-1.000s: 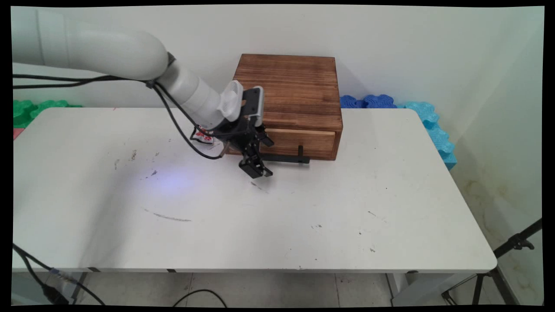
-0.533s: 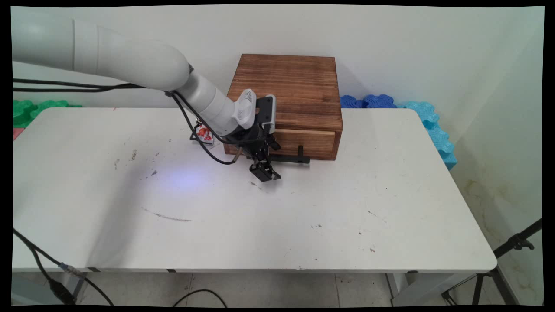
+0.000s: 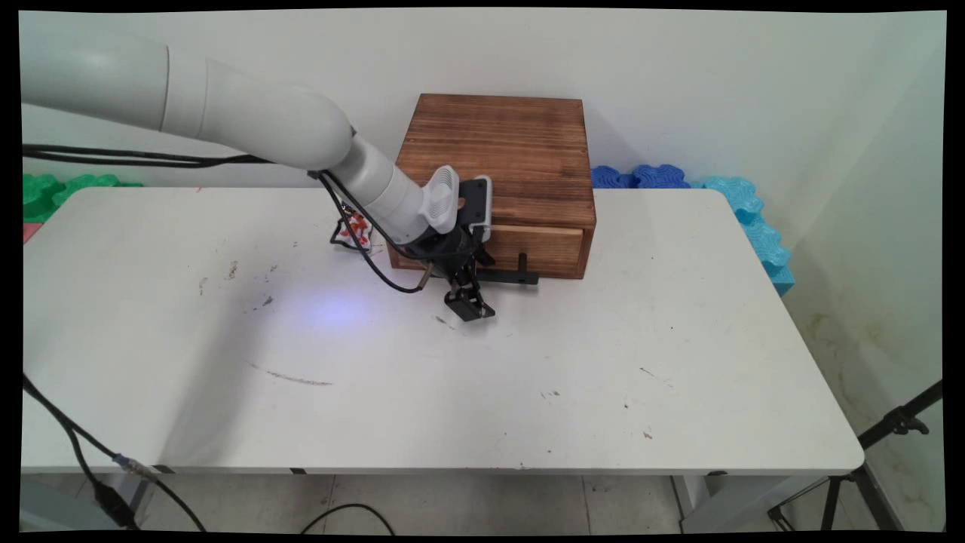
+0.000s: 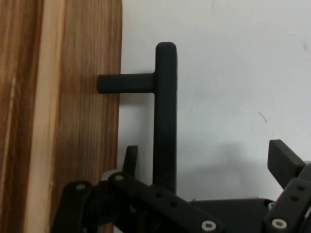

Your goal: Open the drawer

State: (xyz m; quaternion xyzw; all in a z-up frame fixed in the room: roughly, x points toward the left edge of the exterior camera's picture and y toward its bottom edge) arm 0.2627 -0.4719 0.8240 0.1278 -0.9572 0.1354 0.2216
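From above, the black gripper (image 3: 470,305) is hanging low over the white table (image 3: 528,377), before the dark-stained wooden drawer box (image 3: 497,158). Along the hand, its fingers (image 4: 284,160) are standing spread, straddling the matte black bar handle (image 4: 165,111) on the pale grained drawer front (image 4: 87,121).

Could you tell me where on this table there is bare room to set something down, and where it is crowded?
The table is bare along its whole near side, at the left end, and to the right of the wooden drawer box. It is crowded at the back middle: the gripper is open around the box's black handle, with a small red and white packet just left of the box.
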